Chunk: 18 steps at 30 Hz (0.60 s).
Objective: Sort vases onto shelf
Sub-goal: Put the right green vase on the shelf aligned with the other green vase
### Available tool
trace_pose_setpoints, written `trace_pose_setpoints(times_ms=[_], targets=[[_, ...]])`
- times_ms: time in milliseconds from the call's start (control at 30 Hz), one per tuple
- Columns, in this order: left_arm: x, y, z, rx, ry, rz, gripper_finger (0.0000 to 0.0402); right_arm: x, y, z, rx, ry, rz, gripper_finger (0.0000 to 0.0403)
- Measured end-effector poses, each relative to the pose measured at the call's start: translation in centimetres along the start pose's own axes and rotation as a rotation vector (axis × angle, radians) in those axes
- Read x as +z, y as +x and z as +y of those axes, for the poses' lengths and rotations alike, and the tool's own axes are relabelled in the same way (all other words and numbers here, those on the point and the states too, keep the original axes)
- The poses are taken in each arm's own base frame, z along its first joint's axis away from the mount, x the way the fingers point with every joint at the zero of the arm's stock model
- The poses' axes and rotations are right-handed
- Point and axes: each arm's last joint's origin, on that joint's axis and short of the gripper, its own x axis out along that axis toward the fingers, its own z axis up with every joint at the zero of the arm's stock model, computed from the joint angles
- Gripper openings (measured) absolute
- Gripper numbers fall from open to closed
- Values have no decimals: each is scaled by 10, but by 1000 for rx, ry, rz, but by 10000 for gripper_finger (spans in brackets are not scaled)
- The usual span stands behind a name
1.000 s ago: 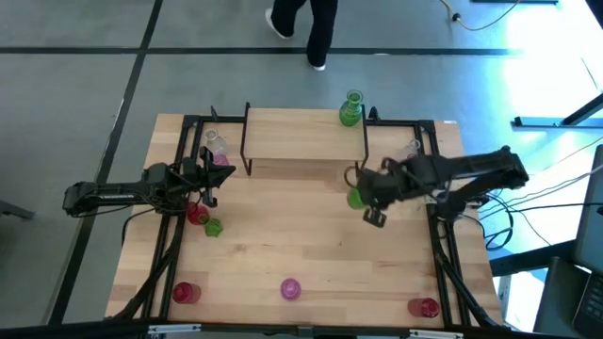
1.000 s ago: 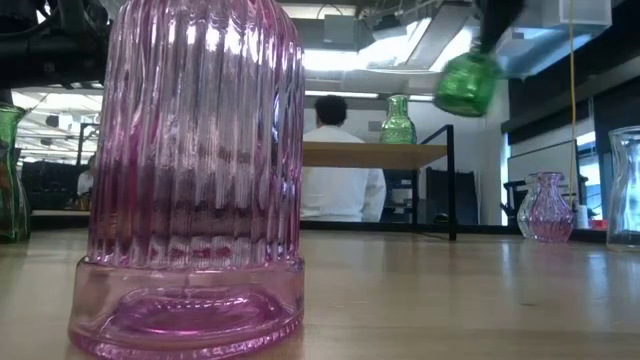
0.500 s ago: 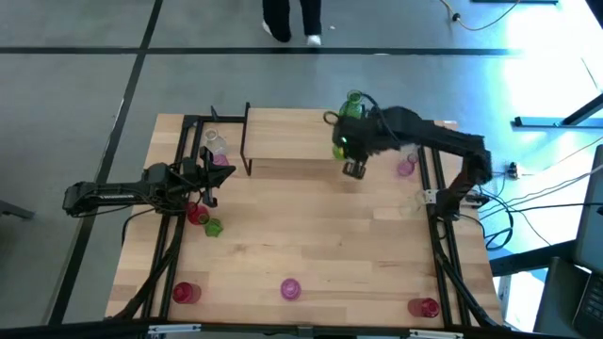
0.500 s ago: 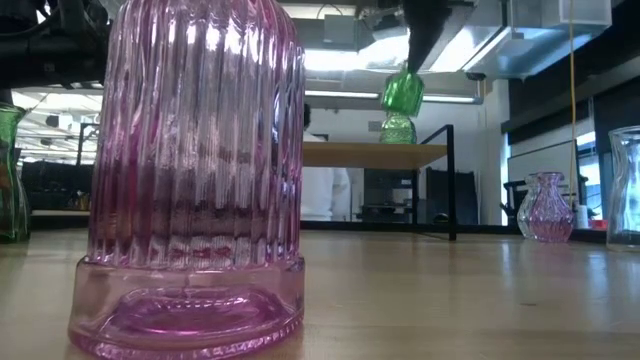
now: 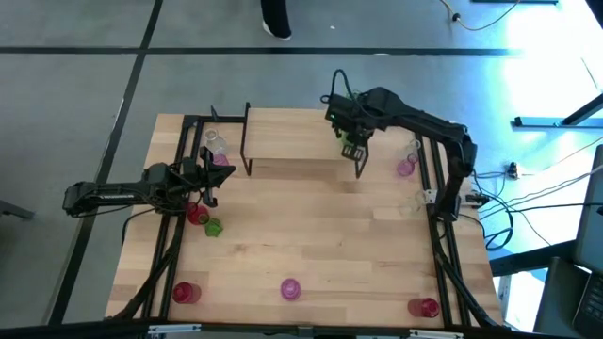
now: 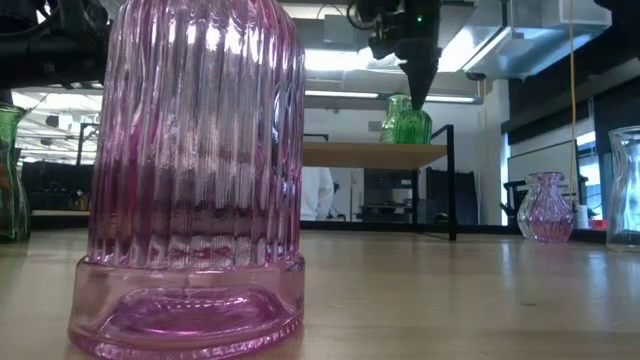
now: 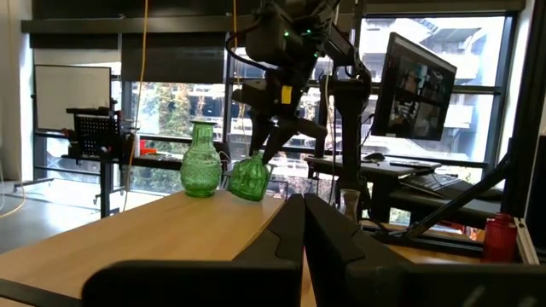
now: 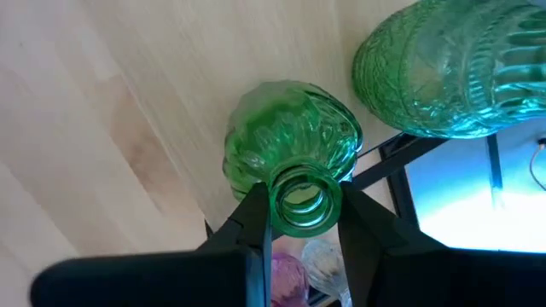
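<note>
nearest the low camera, well in front of the shelf (image 5: 300,141), a ribbed pink vase (image 6: 195,180) stands upright at the table's front edge, between two red vases (image 5: 185,293) at the front corners. further back, to the shelf's left, the left gripper (image 5: 209,177) waits with its fingers pressed together and empty, beside a red vase (image 5: 197,215) and a small green vase (image 5: 214,227); a pink vase (image 5: 222,159) and a clear vase (image 5: 216,143) stand between it and the shelf's left end. right of the shelf, a pink vase (image 5: 406,168) stands upright on the table. at the shelf's right end, the right gripper (image 8: 300,213) holds a green vase (image 8: 292,152) by its neck, jaws set narrow on either side of the rim. the held vase's long axis is tilted off vertical, mouth up toward the gripper, base down at the shelf top; whether the base touches the board cannot be told. just beside it, on the shelf's far right corner, a second green vase (image 7: 201,162) stands upright, neck pointing up. beyond the table, a person (image 6: 317,192) shows in the room behind.
</note>
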Motion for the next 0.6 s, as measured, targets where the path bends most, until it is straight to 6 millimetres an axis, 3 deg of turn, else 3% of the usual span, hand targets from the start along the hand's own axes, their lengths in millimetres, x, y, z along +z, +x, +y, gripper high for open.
trace_pose_setpoints(times_ms=[267, 600], targets=[[0, 0, 0, 0, 0, 0, 0, 1, 6, -11, 36, 34, -5, 79], [0, 0, 0, 0, 0, 0, 0, 4, 8, -13, 31, 37, -32, 143]])
